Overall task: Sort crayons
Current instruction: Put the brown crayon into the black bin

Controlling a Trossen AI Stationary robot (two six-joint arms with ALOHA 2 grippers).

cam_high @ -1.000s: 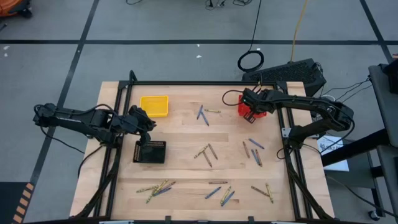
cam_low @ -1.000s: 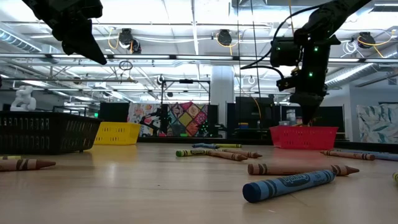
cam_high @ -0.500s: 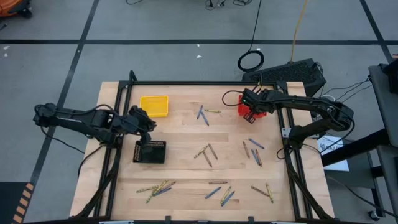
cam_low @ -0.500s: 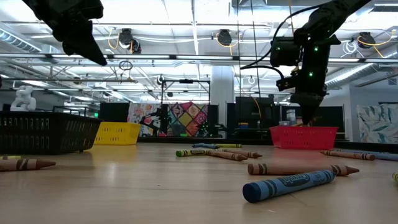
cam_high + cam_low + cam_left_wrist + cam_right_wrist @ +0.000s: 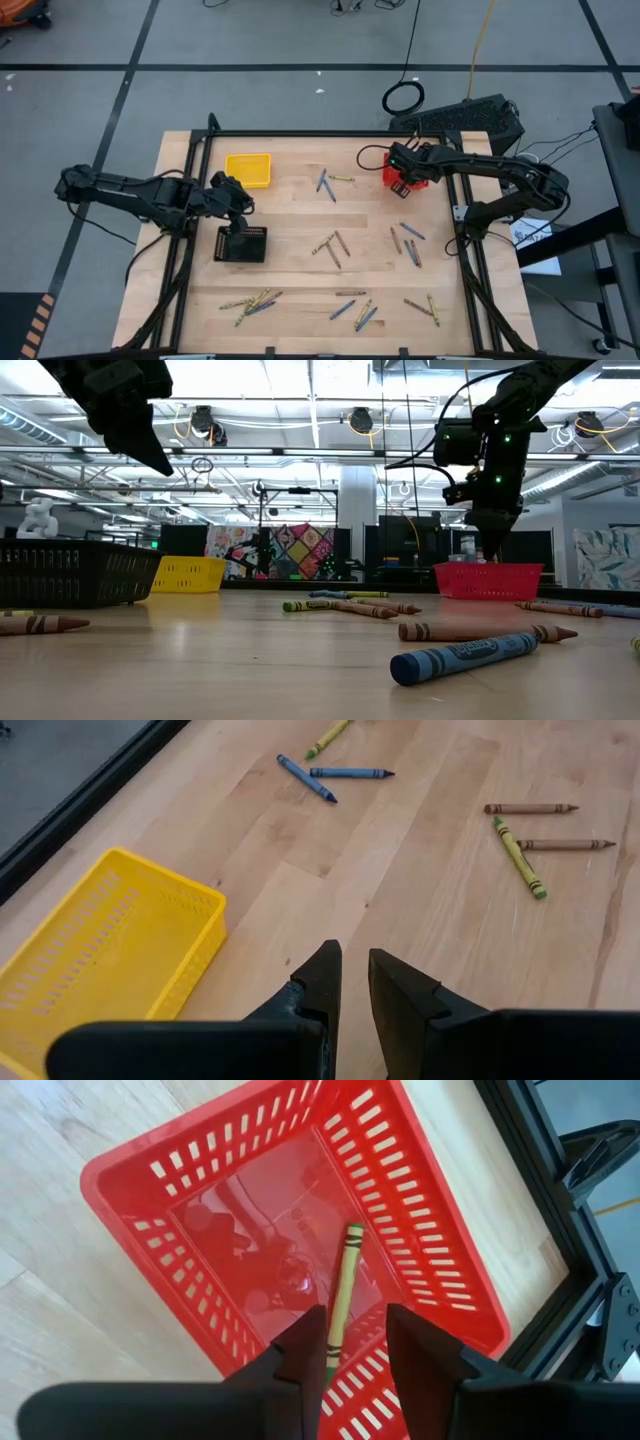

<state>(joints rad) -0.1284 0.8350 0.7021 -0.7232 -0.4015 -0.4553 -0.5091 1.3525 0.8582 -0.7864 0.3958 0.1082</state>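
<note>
Red mesh basket (image 5: 150, 1175) at the table's 2 o'clock holds one yellow-green crayon (image 5: 341, 1295), seen only in the right wrist view; the right gripper (image 5: 345, 1345) hangs over it, fingers parted, empty. Left gripper (image 5: 352, 982), narrow gap and empty, hangs between the yellow mesh basket (image 5: 248, 170) and black mesh basket (image 5: 242, 244) at 9 o'clock. Remaining loose crayons (image 5: 333, 247) are scattered from centre to 6 o'clock.

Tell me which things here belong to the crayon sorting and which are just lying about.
Job:
- loose wax crayons on the wooden table
- yellow-green crayon in the red mesh basket
- yellow mesh basket
- black mesh basket

Lying about:
- black mesh-topped case
- coiled black cable
</note>
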